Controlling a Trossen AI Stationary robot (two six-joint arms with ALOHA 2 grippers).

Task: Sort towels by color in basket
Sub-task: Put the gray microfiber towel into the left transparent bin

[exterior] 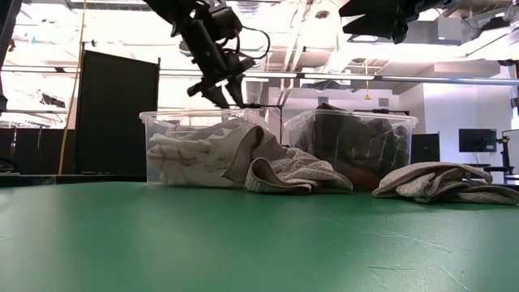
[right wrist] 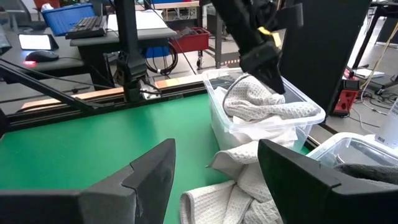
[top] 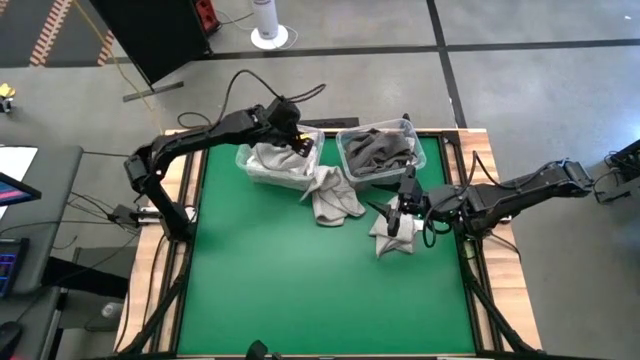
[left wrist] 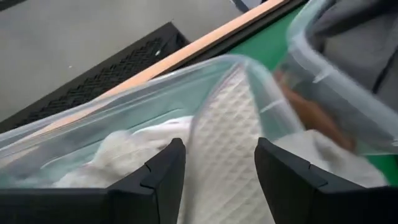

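We hold our left gripper [top: 297,143], jaws released and empty, over the clear plastic bin of white towels [top: 275,162] near the table's far edge, beside the clear bin of dark grey towels [top: 378,150]. One light grey waffle towel [top: 333,195] drapes over the rim and could slide out. Our right gripper [top: 399,212], jaws released, hovers above a crumpled light grey towel [top: 393,240] toward the right edge.

Two bins [top: 290,160] side by side; towels [top: 335,198] spill onto the table [top: 270,290].
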